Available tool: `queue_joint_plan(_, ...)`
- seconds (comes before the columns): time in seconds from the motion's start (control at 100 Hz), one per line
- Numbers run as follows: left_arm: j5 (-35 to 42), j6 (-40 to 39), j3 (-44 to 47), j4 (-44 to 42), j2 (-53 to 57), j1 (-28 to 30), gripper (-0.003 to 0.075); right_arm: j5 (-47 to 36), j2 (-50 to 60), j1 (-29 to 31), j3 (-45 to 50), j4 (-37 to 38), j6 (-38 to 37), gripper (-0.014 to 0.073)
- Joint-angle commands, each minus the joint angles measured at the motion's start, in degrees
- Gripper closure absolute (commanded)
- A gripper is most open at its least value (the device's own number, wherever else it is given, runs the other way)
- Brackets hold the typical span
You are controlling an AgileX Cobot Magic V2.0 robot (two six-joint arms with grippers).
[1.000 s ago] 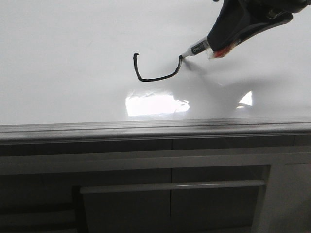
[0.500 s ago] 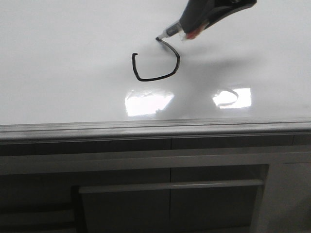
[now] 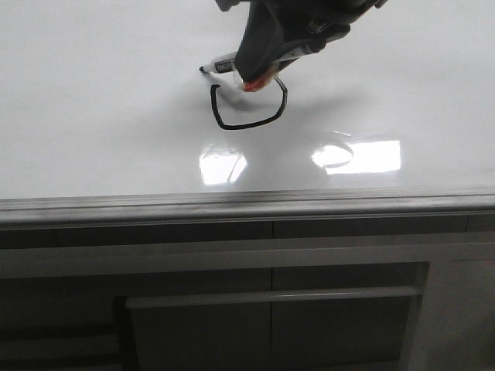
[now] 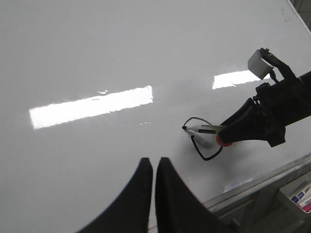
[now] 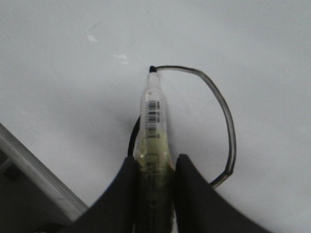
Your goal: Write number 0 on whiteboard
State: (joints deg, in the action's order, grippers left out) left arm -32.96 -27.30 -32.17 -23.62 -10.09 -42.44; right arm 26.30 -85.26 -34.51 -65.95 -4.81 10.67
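The number 0 (image 3: 244,126) is a black marker loop on the whiteboard (image 3: 100,100); its top is hidden behind my right gripper (image 3: 259,77). That gripper is shut on a marker pen (image 3: 224,65), whose tip rests on the board just up-left of the loop's hooked end. In the right wrist view the pen (image 5: 153,114) sits between the jaws of the gripper (image 5: 154,162), with the thin grey arc of the 0 (image 5: 228,116) running from its tip. My left gripper (image 4: 154,162) is shut and empty above bare board (image 4: 97,48), apart from the 0 (image 4: 206,158) and the pen (image 4: 204,129).
A grey metal edge strip (image 3: 232,202) bounds the board's near side, with a dark panelled cabinet (image 3: 271,325) below it. Bright rectangular glare patches (image 3: 223,166) lie on the board near the loop. The strip also shows in the left wrist view (image 4: 272,177).
My right gripper has carried the pen up the loop's right side, then left across the top. The drawn line has grown from a U shape to a near-closed loop.
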Motion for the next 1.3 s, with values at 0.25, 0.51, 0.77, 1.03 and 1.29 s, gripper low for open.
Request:
queue_joint_plan(0.25, 4.5, -0.5, -1.3, -0.5, -0.8, 0.1, 0.074, 5.7, 0.7, 0.3, -0.3, 2.9, -1.7, 0.0651)
queue_joint_plan(0.51, 4.5, -0.5, -1.3, -0.5, -0.8, 0.1, 0.074, 5.5, 0.7, 0.3, 0.7, 2.9, -1.8, 0.0651)
queue_joint_plan(0.77, 4.5, -0.5, -1.3, -0.5, -0.8, 0.1, 0.074, 3.6, 1.5, 0.0, 0.6, 2.9, -1.8, 0.0651)
queue_joint_plan(1.03, 4.5, -0.5, -1.3, -0.5, -0.8, 0.1, 0.074, -0.4, 10.1, -2.6, 0.5, 2.9, -1.8, 0.0651)
queue_joint_plan(1.29, 5.4, -0.5, -1.3, -0.4, -0.8, 0.1, 0.074, -4.9, 17.9, -2.6, 0.5, 2.9, -1.8, 0.0651)
